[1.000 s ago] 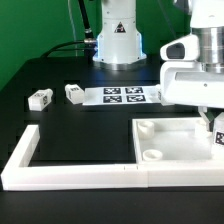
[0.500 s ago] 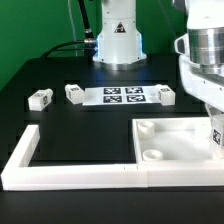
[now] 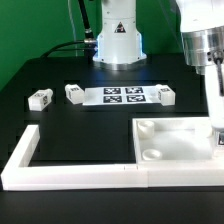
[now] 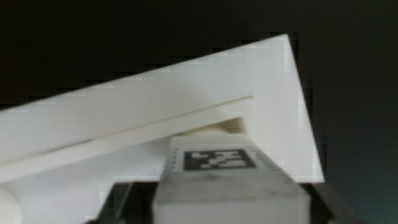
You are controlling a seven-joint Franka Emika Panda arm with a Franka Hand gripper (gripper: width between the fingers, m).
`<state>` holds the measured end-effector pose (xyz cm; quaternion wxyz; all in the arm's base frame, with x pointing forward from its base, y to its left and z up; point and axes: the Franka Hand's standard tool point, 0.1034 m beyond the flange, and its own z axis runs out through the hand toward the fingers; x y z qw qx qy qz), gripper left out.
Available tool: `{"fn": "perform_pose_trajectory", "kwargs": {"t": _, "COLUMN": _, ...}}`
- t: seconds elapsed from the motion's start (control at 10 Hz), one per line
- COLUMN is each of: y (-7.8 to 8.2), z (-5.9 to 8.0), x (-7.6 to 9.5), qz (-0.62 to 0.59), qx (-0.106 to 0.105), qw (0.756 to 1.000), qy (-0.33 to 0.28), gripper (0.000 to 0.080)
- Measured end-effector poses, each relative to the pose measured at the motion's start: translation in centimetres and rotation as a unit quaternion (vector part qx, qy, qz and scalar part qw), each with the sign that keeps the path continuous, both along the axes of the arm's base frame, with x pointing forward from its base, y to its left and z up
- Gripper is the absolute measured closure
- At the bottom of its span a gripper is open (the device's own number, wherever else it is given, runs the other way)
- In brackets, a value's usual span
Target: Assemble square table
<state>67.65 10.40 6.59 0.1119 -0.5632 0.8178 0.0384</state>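
Note:
The white square tabletop [image 3: 178,140] lies at the exterior view's lower right, rim up, with round corner sockets. My gripper [image 3: 218,128] hangs over its right side at the frame edge. In the wrist view the gripper [image 4: 226,208] is shut on a white leg [image 4: 222,165] with a black-and-white tag, which sits between two dark fingers [image 4: 128,205] just above a corner of the tabletop [image 4: 160,110]. Three more tagged legs lie on the black table: one [image 3: 40,98], a second [image 3: 75,93] and a third [image 3: 165,96].
The marker board [image 3: 125,96] lies between the second and third loose legs. The long white L-shaped border wall [image 3: 60,172] runs along the front and the exterior view's left. The robot base [image 3: 118,40] stands at the back.
The arm's wrist body has turned in place, uncovering the third loose leg by the marker board. The gripper end stays over the tabletop's right side.

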Motion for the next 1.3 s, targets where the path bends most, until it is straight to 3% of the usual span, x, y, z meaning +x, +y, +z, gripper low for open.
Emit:
{"fn": "perform_pose_trajectory", "kwargs": {"t": 0.2, "y": 0.1, "z": 0.0, "x": 0.1, "qz": -0.081, "qx": 0.010, "qw": 0.997, "qy": 0.007, "gripper": 0.0506}}
{"fn": "perform_pose_trajectory", "kwargs": {"t": 0.7, "y": 0.1, "z": 0.0, "x": 0.1, "qz": -0.074, "qx": -0.002, "qw": 0.997, "qy": 0.005, "gripper": 0.0499}}
{"fn": "perform_pose_trajectory", "kwargs": {"t": 0.9, "y": 0.1, "z": 0.1, "x": 0.1, "qz": -0.074, "qx": -0.002, "qw": 0.997, "qy": 0.004, "gripper": 0.0193}}
{"fn": "perform_pose_trajectory", "kwargs": {"t": 1.0, "y": 0.3, "z": 1.4, "x": 0.4, "qz": -0.066, "qx": 0.000, "qw": 0.998, "qy": -0.007, "gripper": 0.0163}}
{"fn": "perform_pose_trajectory", "kwargs": {"t": 1.2, "y": 0.4, "z": 5.7, "x": -0.1, "qz": -0.051, "qx": 0.008, "qw": 0.998, "qy": -0.032, "gripper": 0.0152}}
{"fn": "perform_pose_trajectory", "kwargs": {"t": 1.3, "y": 0.3, "z": 6.4, "x": -0.1, "qz": -0.051, "qx": 0.009, "qw": 0.998, "qy": -0.035, "gripper": 0.0152}}
